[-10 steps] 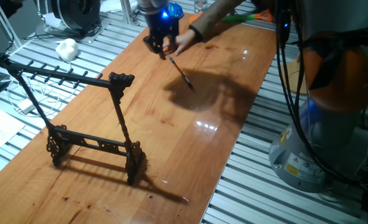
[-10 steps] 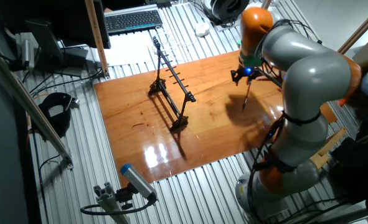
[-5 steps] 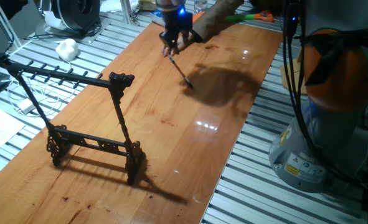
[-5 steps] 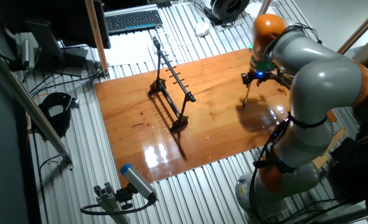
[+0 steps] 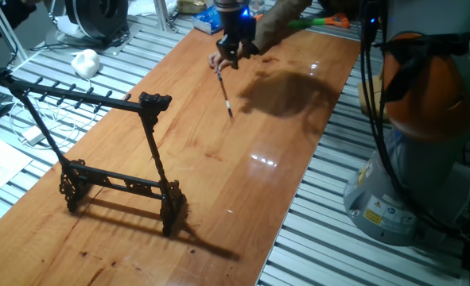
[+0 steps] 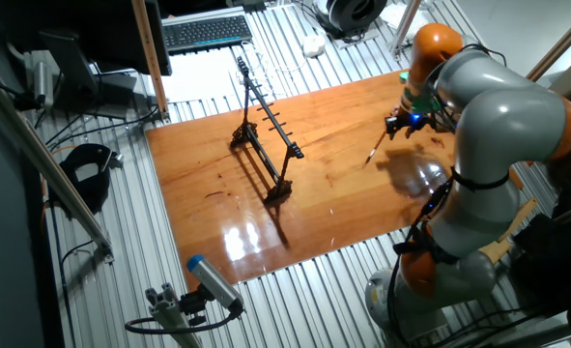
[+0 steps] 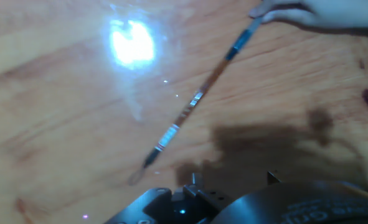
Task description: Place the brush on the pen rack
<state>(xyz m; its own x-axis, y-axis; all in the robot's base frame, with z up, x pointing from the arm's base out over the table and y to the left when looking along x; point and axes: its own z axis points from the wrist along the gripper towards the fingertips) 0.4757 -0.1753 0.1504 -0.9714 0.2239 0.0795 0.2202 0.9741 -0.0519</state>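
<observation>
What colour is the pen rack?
Black all over; the pen rack shows best in the one fixed view.

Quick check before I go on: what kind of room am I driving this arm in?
Likely a robotics lab: a wooden board on ribbed aluminium framing, a black computer keyboard, and loose cables.

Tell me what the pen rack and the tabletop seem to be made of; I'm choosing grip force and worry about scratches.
The pen rack looks like matte black metal or lacquered wood: thin bars, ornate carved base rail, no shine. The pictures leave it open. The tabletop looks like varnished wood: orange-brown grain with bright glossy lamp reflections.
</observation>
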